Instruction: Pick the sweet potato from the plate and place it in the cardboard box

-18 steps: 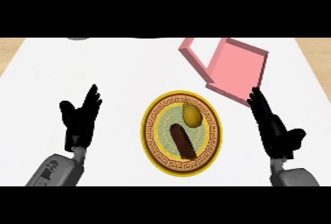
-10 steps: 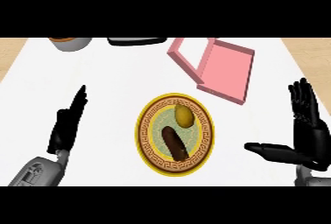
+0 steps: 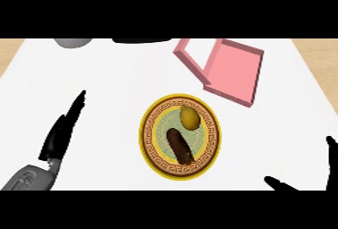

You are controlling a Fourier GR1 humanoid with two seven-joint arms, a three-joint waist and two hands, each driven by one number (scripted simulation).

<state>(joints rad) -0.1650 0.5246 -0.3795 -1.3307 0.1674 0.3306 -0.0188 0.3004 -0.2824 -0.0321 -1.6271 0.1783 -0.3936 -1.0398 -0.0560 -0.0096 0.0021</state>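
approach step, before any grasp: the sweet potato (image 3: 179, 146), taken here to be the dark, elongated piece, lies on the patterned plate (image 3: 149, 134) at the middle of the white counter (image 3: 105, 76), just beside a rounder yellow piece (image 3: 190, 117); neither hand touches it. the left hand (image 3: 61, 134) shows at the lower left, well apart from the plate, fingers straight and close together, holding nothing. the right hand (image 3: 289, 186) shows at the lower right corner, thumb spread wide from the fingers, also holding nothing. the box (image 3: 234, 71), pink rather than cardboard brown, lies open beyond the plate, toward the right. the next move likely calls for the right hand to come in over the plate and close along the dark piece without catching the yellow one. the right palm and most of its fingers are cut off by the view's edge; a grey bowl (image 3: 73, 42) and a dark object (image 3: 142, 40) at the far edge are cropped and hard to identify.
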